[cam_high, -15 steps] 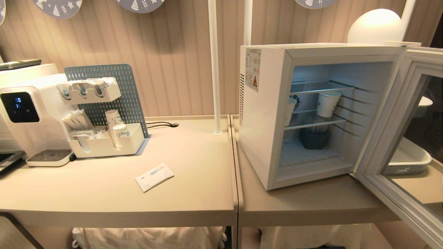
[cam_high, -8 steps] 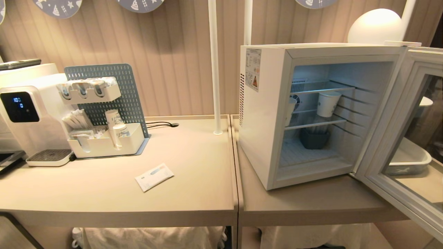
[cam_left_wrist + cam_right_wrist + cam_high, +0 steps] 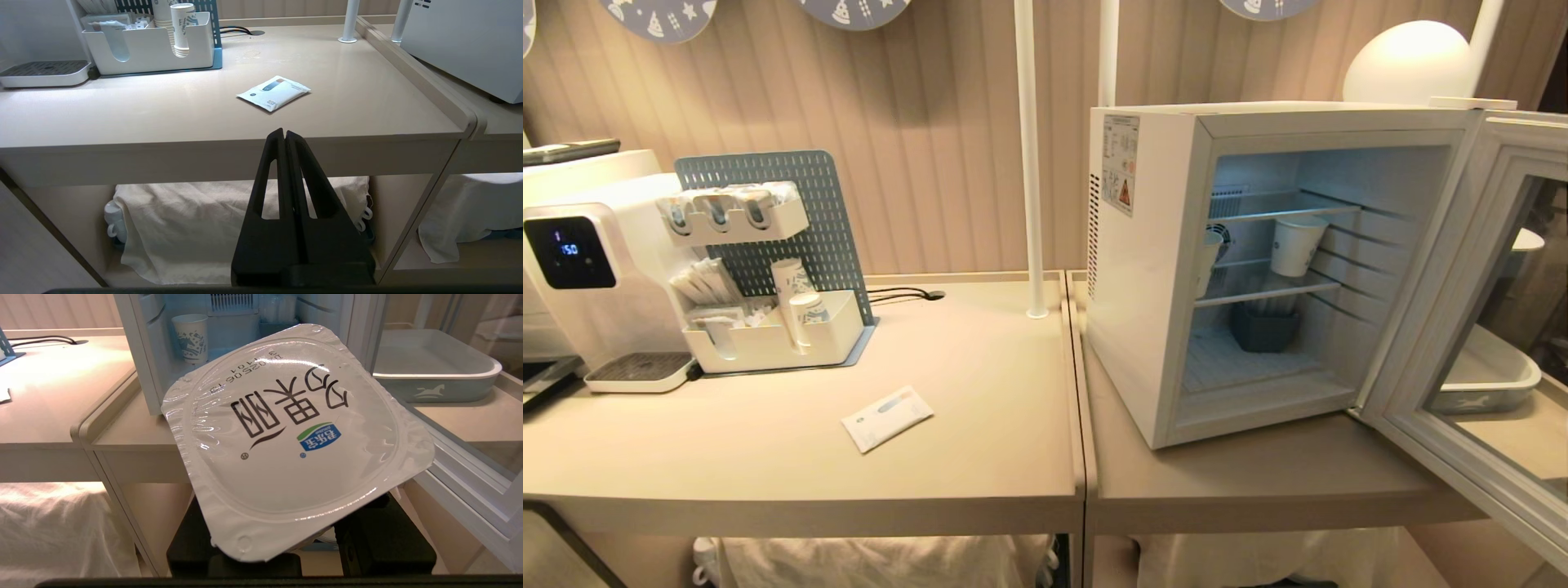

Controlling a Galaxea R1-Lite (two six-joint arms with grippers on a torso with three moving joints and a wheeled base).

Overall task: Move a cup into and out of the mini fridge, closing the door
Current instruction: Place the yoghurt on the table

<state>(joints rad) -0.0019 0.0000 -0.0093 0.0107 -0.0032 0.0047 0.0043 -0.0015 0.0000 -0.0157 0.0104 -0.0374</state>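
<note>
The mini fridge (image 3: 1143, 269) stands open on the right-hand table. Its door (image 3: 1429, 310) is swung wide to the right. My right gripper (image 3: 300, 506) is shut on the cup (image 3: 294, 437), a small white pot. Its square foil lid fills the right wrist view and hides the fingertips. The cup is held low in front of the table, facing the open fridge (image 3: 139, 355) and the door (image 3: 461, 473). My left gripper (image 3: 284, 132) is shut and empty, parked below the front edge of the left table. Neither arm shows in the head view.
A paper cup (image 3: 1294, 245) stands on the fridge's middle shelf, above a dark container (image 3: 1263, 327). A sachet (image 3: 886, 418) lies on the left table, near an organiser (image 3: 768, 327) and a water dispenser (image 3: 580, 269). A pale tray (image 3: 1490, 380) sits behind the door glass. White posts (image 3: 1029, 163) rise between the tables.
A dark shape seen through the door glass a second ago has gone, and the door's lower edge sits slightly further round. The fridge's contents and the left table have not moved.
</note>
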